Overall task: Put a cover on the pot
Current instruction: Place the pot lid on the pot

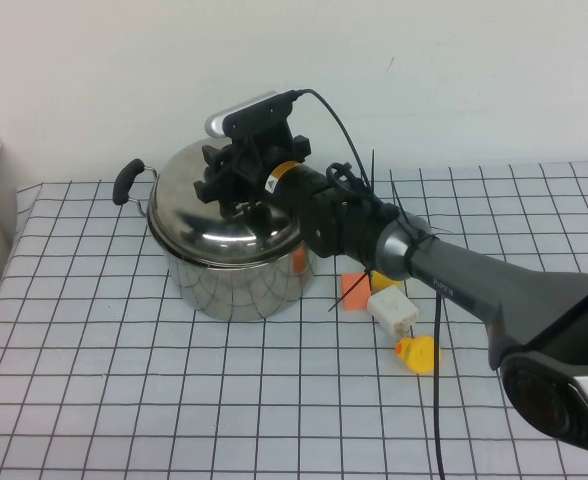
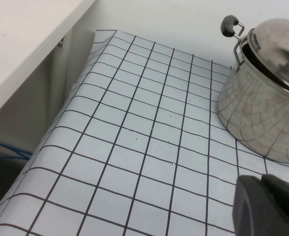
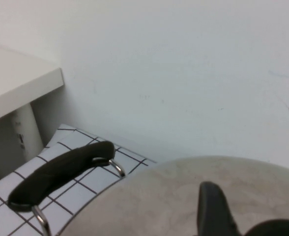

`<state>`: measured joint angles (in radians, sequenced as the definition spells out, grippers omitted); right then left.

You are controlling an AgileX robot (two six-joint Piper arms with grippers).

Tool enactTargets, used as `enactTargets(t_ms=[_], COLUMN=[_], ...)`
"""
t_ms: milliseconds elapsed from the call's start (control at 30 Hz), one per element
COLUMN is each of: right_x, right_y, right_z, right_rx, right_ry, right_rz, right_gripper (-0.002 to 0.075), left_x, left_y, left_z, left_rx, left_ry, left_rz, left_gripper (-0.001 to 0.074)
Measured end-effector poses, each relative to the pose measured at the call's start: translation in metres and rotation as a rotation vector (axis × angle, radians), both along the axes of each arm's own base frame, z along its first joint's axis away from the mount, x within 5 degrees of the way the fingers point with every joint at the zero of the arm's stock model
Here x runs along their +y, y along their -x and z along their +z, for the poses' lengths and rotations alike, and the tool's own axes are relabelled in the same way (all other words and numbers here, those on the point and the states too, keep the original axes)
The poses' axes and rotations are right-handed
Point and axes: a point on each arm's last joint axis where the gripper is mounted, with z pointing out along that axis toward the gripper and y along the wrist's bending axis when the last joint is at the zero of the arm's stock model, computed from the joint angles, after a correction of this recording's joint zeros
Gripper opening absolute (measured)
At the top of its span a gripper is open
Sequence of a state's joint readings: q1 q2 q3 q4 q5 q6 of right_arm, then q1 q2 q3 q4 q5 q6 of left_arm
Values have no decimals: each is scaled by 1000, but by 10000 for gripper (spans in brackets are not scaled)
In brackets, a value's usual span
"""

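On the grid table point(image 1: 124, 400), the lid point(image 1: 224, 215) sits tilted on the pot point(image 1: 234, 280); the right gripper point(image 1: 236, 185), grip unclear, should level it gently, the left gripper point(image 2: 270, 206) parked beside the pot.

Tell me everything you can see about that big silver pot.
The pot is round, deep, mirror-bright steel, standing upright on the checked cloth. A black side handle on wire brackets sticks out. A domed steel lid rests on it, tilted with a gap. The right gripper sits over the lid; the left gripper is apart.
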<state>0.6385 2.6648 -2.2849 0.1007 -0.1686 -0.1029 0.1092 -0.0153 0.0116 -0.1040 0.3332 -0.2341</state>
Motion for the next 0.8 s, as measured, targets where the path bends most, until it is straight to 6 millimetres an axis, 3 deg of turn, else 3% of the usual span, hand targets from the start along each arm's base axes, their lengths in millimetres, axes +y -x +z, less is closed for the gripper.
enactTargets(t_ms=[267, 433, 600, 700, 800], right_x=[0, 0, 0, -2, -9], right_y=[1, 1, 2, 7, 17], right_z=[-1, -2, 1, 18, 60], right_rx=[12, 25, 51, 113, 158], right_ry=[45, 56, 76, 119, 176], right_rz=[13, 16, 20, 30, 49], right_gripper=[337, 445, 475, 470, 432], left_x=[0, 0, 0, 0, 0], left_y=[0, 0, 0, 0, 0], left_z=[0, 0, 0, 0, 0], left_rx=[0, 0, 0, 0, 0], left_ry=[-2, -2, -2, -2, -2], left_rz=[0, 0, 0, 0, 0], left_gripper=[-3, -3, -3, -3, -3])
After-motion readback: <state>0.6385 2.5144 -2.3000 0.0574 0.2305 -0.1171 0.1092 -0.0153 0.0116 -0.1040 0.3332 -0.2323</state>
